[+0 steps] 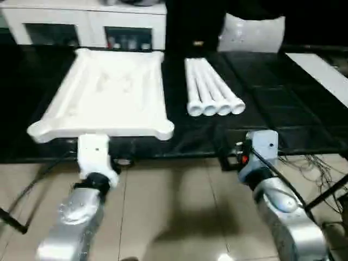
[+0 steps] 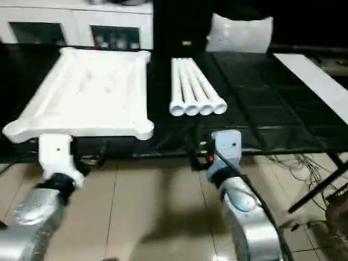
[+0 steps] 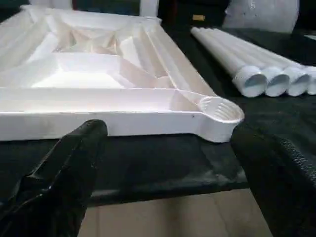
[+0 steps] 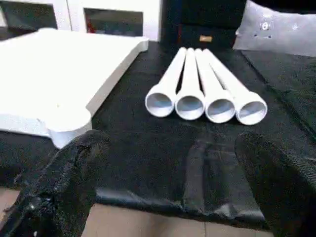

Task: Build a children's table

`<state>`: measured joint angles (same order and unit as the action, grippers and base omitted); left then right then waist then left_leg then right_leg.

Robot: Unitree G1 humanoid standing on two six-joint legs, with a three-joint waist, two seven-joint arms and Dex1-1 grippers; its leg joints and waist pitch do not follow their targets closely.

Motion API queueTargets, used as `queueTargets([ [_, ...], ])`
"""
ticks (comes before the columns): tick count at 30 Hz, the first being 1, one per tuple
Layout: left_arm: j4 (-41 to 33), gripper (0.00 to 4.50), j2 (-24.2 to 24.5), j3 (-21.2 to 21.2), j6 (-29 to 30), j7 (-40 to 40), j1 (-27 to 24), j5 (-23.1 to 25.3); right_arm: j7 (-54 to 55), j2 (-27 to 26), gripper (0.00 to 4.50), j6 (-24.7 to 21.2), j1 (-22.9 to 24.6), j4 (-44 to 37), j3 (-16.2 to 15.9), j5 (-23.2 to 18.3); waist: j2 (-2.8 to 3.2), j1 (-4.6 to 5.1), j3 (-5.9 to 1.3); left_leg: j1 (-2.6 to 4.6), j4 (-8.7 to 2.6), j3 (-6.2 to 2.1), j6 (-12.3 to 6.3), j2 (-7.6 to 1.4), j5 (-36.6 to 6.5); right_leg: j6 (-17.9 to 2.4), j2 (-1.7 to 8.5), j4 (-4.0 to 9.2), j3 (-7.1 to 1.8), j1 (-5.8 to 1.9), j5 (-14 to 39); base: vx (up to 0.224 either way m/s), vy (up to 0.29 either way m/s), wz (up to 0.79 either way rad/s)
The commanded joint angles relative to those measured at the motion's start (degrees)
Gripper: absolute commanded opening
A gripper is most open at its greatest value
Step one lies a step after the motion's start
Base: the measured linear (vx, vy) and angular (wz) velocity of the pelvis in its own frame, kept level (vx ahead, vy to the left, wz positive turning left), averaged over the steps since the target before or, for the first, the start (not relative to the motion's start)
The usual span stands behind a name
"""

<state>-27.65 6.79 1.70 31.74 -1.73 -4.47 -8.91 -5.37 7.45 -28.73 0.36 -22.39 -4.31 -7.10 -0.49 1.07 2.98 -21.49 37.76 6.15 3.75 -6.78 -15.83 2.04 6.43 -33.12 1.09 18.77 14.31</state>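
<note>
On the black desk point(image 1: 272, 98) the upturned tabletop point(image 1: 109, 92) lies left and four legs point(image 1: 212, 89) just right of it, so one leg should be gripped squarely mid-length by the right hand point(image 4: 168, 182), both it and the left hand point(image 3: 163, 177) empty with fingers apart.

Head views softly blurred throughout, white table top point(image 1: 103, 95) washed out by glare, black work surface point(image 1: 272, 103) dim, faint shadow cast on the tiled floor point(image 1: 179, 217), wrist views sharper.

Four white legs point(image 4: 205, 101) side by side on black mat point(image 4: 148, 148), table top point(image 4: 54, 84) beside, jaws spread
</note>
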Motion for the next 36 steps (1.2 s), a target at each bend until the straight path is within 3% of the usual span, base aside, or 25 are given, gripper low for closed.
queueTargets([
  [1, 0.5, 4.45, -0.1, 1.4, -0.6, 0.8, 0.4, 1.2, -0.5, 0.9, 4.50, -0.9, -0.6, -0.6, 2.1, 0.0, 0.63, 0.38, -2.10, 0.17, -8.56, -2.06, 4.42, -4.20, -19.4, -3.1, 1.37, 3.00, -0.87, 0.44, 13.3, 0.000, 0.000, 0.00],
  [2, 0.4, 4.45, -0.2, 1.9, -0.2, 1.1, 0.6, 1.4, -1.3, 1.9, 4.50, -1.0, -0.8, -0.6, 1.9, 0.2, 0.48, 0.31, -2.71, 0.07, -8.22, -1.79, 3.23, -4.33, -12.3, -3.4, 1.09, 2.38, -0.88, 0.20, 5.6, 0.000, 0.000, 0.00],
  [5, 0.6, 4.45, -0.5, 2.2, 0.5, 1.4, 1.1, 1.9, -1.6, 2.9, 4.50, -1.3, -1.0, -0.7, 1.9, 0.3, -0.14, 0.65, -2.80, -0.05, -8.25, -0.93, 3.41, -4.21, -17.6, -4.0, 0.85, 2.93, -1.03, 1.00, 8.5, 0.000, 0.000, 0.00],
  [9, 1.0, 4.45, -1.6, 1.4, -0.9, 1.7, 1.4, 2.2, -0.8, 2.1, 4.50, -3.2, -0.9, -1.4, 3.0, -0.8, 1.16, 1.36, -2.89, 0.80, -9.45, -2.74, 5.39, -6.87, -14.1, -8.5, -1.97, 1.69, 0.77, 1.01, -1.0, 0.027, -0.092, -0.05],
  [11, 0.8, 4.45, -1.5, 1.1, -1.4, 1.3, 1.2, 1.7, -1.4, 2.2, 4.50, -3.5, -0.7, -1.8, 2.5, -0.8, 0.97, 1.53, -3.10, 0.32, -8.84, -1.20, -1.17, -6.42, -9.0, -14.6, -1.42, 2.39, 1.02, 0.49, -4.3, 0.026, -0.131, 0.01],
  [12, 0.5, 4.45, -1.3, 0.8, 0.0, 1.0, 1.2, 0.9, -2.7, 3.1, 4.50, -3.6, -0.4, -2.3, 1.2, -0.7, 0.23, 1.19, -3.19, -0.99, -7.29, 1.04, -3.96, -4.05, -6.7, -16.5, -0.40, 3.62, 0.23, -0.19, -3.3, 0.010, -0.121, 0.01],
  [13, 0.5, 4.45, -0.9, 0.9, 0.3, 0.5, 1.3, 0.9, -3.1, 3.4, 4.50, -3.4, -0.3, -2.7, 0.5, -0.7, -0.28, 0.80, -3.30, -1.55, -6.85, 1.71, -4.32, -3.48, -5.2, -15.6, 0.23, 3.87, -0.29, -0.44, -1.1, -0.019, -0.100, -0.02],
  [15, 0.4, 4.45, -0.3, 1.2, -0.3, -0.3, 1.4, 1.2, -3.2, 3.3, 4.50, -3.2, -0.4, -2.8, 0.2, -0.5, -1.04, -0.38, -3.60, -1.69, -7.02, 1.85, -2.93, -4.01, -0.3, -7.1, 1.12, 3.50, -1.67, -0.34, 4.5, -0.015, -0.101, -0.04],
  [16, 0.2, 4.45, -0.1, 1.2, -0.3, -0.6, 1.4, 1.2, -3.1, 3.2, 4.50, -3.0, -0.4, -2.8, 0.0, -0.3, -1.11, -0.45, -3.61, -1.72, -7.06, 1.82, -2.62, -4.12, 0.3, -5.9, 0.86, 3.33, -1.71, -0.18, 3.9, 0.015, -0.091, -0.01],
  [18, -0.1, 4.45, -0.3, 0.6, -0.4, -0.9, 1.8, 0.9, -3.1, 2.6, 4.50, -2.5, -0.6, -2.6, -0.1, -0.7, -0.58, -0.96, -3.13, -3.43, -7.66, -0.65, -7.55, -3.16, 1.1, -6.5, 1.61, 2.58, 1.65, -1.15, -0.6, 0.012, -0.077, 0.06],
  [20, -0.2, 4.45, -0.2, 0.4, -0.1, -0.9, 1.9, 0.8, -3.0, 2.6, 4.50, -2.4, -0.7, -2.7, -0.5, 0.1, 0.42, -0.97, -3.15, -3.04, -7.43, -1.98, -10.64, -2.78, -4.3, -8.8, 2.10, 3.27, 3.58, -1.85, 5.7, 0.002, -0.030, 0.38],
  [21, -0.6, 4.45, 0.5, 0.6, 0.1, -1.8, 2.3, 0.7, -3.5, 2.8, 4.50, -2.8, -0.7, -2.9, -1.3, 0.2, 1.19, -1.40, -2.38, -2.42, -7.67, -2.14, -9.82, -2.82, -11.0, -10.1, 2.33, 4.47, 4.59, -2.11, 16.7, 0.006, -0.015, 0.56],
  [22, -0.8, 4.45, 0.8, 0.6, 0.3, -2.0, 2.3, 0.7, -3.8, 2.9, 4.50, -3.0, -0.7, -3.0, -1.6, 0.1, 1.19, -1.40, -2.38, -2.42, -7.67, -2.14, -9.82, -2.82, -11.0, -10.1, 2.33, 4.47, 4.59, -2.11, 16.7, 0.015, 0.008, 0.57],
  [24, -1.0, 4.45, 1.5, 0.4, 0.5, -2.8, 2.8, 0.2, -4.6, 3.0, 4.50, -3.0, -0.5, -3.4, -2.7, -0.2, 1.32, -1.56, -0.90, -2.07, -7.33, -1.86, -4.48, -2.55, -25.1, -8.7, 2.63, 6.71, 6.64, -3.77, 39.0, 0.021, 0.019, 0.58],
  [26, -0.8, 4.45, 1.8, 0.2, 0.4, -3.0, 3.0, 0.3, -4.4, 2.7, 4.50, -2.8, -0.2, -3.4, -2.7, -0.1, 1.71, -1.51, -0.57, -1.90, -7.38, -1.87, -3.22, -2.43, -27.8, -7.7, 2.63, 7.25, 7.45, -5.06, 41.6, 0.052, 0.034, 0.64],
  [27, -0.4, 4.45, 2.1, 0.0, 0.3, -3.4, 3.3, 0.4, -3.9, 2.0, 4.50, -2.9, 0.0, -3.3, -2.3, -0.3, 2.72, -1.13, -0.72, 0.72, -7.65, -1.97, -2.37, -3.49, -28.8, -8.1, 1.46, 6.92, 6.86, -4.06, 38.6, 0.088, 0.035, 0.69],
  [28, -0.3, 4.45, 2.2, -0.1, 0.3, -3.6, 3.5, 0.3, -3.6, 1.6, 4.50, -3.0, 0.1, -3.2, -2.1, -0.4, 2.65, -0.99, -1.05, 2.30, -8.46, -2.91, -2.35, -4.22, -30.7, -10.2, 0.29, 6.00, 6.35, -3.71, 32.0, 0.090, 0.020, 0.63],
  [29, -0.1, 4.45, 2.3, -0.2, 0.2, -3.7, 3.7, 0.2, -3.2, 1.0, 4.50, -3.0, 0.3, -3.2, -1.6, -0.6, 3.51, 0.09, -1.28, 5.39, -9.05, -3.21, -1.34, -6.26, -32.4, -10.6, -0.94, 4.55, 5.02, -1.88, 27.0, 0.090, 0.020, 0.63],
  [30, 0.0, 4.45, 2.5, -0.2, 0.1, -3.9, 3.8, 0.2, -3.0, 0.8, 4.50, -2.8, 0.4, -3.3, -1.4, -0.7, 3.31, 0.70, -1.37, 7.12, -10.78, -5.47, -2.44, -8.17, -33.7, -10.0, -2.44, 0.80, 4.08, -0.91, 16.5, 0.116, 0.016, 0.34],
  [31, 0.2, 4.45, 2.8, -0.1, 0.1, -4.5, 4.1, 0.1, -3.0, 0.9, 4.50, -2.7, 0.5, -3.4, -1.5, -0.7, 3.18, 1.09, -1.55, 7.32, -11.36, -6.35, -4.46, -8.57, -32.0, -8.8, -2.52, -0.44, 3.65, -0.73, 12.4, 0.149, 0.024, 0.07],
  [32, 0.4, 4.45, 3.0, 0.1, 0.0, -5.0, 4.4, -0.1, -2.9, 1.0, 4.50, -2.6, 0.5, -3.5, -1.5, -0.6, 2.83, 1.51, -1.72, 8.20, -10.92, -6.90, -10.50, -8.05, -26.7, -5.9, -2.18, -1.41, 2.80, 0.23, 7.5, 0.149, 0.024, 0.07],
  [33, 0.7, 4.45, 3.2, 0.3, -0.2, -5.8, 4.8, -0.6, -2.7, 1.2, 4.50, -2.3, 0.7, -3.6, -1.6, -0.1, 2.34, 1.83, -1.82, 7.28, -9.71, -5.50, -16.39, -6.33, -19.4, -4.8, -0.99, -0.14, 1.59, -0.38, 3.9, 0.139, 0.000, 0.01],
  [34, 0.7, 4.45, 3.2, 0.3, -0.2, -5.8, 4.8, -0.6, -2.7, 1.2, 4.50, -2.3, 0.7, -3.6, -1.6, -0.1, 1.60, 1.30, -2.14, 4.63, -8.46, -3.37, -17.44, -4.48, -14.4, -4.8, 0.07, 1.76, 0.44, -3.11, 0.2, 0.126, -0.023, 0.04],
  [35, 1.2, 4.45, 3.2, 0.6, -0.7, -6.8, 5.2, -1.4, -2.4, 1.1, 4.50, -2.3, 0.7, -3.5, -1.6, 0.2, 1.62, -1.43, -2.54, -1.71, -4.09, 0.31, -15.63, -0.99, -3.7, -5.0, 2.69, 5.36, -2.18, -8.82, -1.8, 0.126, -0.023, 0.04],
  [36, 1.8, 4.45, 3.5, 1.3, -1.5, -8.0, 5.4, -1.5, -2.1, 1.6, 4.50, -2.1, 0.7, -3.7, -2.1, 1.2, 0.19, -1.91, -3.57, -4.93, -1.50, 0.43, -14.01, -0.82, 2.2, -4.0, 3.14, 5.90, -3.51, -11.77, -0.8, 0.126, -0.025, -0.02],
])
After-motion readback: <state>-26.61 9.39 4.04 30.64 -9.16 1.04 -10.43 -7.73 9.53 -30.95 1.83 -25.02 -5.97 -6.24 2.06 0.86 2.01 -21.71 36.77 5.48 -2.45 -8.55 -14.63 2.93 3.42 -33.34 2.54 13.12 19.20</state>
